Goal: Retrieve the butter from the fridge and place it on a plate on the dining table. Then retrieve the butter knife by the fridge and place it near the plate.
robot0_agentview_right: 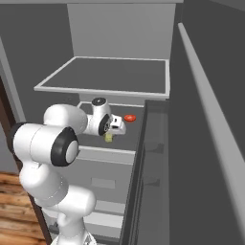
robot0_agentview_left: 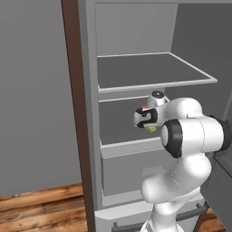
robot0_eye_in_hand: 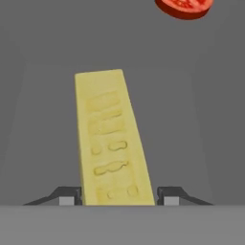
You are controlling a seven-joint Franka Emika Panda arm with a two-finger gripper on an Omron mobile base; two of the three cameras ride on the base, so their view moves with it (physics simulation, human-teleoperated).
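The fridge (robot0_agentview_left: 154, 72) stands open, showing its grey inner shelves. My arm reaches in over the middle shelf (robot0_agentview_right: 91, 155). The butter (robot0_eye_in_hand: 112, 139), a pale-yellow stick, runs away from the hand along the shelf, and its near end sits between my two finger tips. My gripper (robot0_eye_in_hand: 118, 195) is open around it, one dark finger (robot0_eye_in_hand: 71, 195) beside each long side. From the base cameras the butter (robot0_agentview_left: 152, 129) (robot0_agentview_right: 109, 137) shows as a small yellow bit under the gripper (robot0_agentview_left: 149, 124) (robot0_agentview_right: 112, 131). Plate, dining table and butter knife are out of view.
A red tomato slice (robot0_eye_in_hand: 184, 7) (robot0_agentview_right: 129, 117) lies on the same shelf, just beyond the butter. An upper shelf (robot0_agentview_right: 110, 76) hangs close above the hand. The open fridge door (robot0_agentview_right: 158, 172) stands to the right, and a dark brown cabinet edge (robot0_agentview_left: 77, 113) rises at left.
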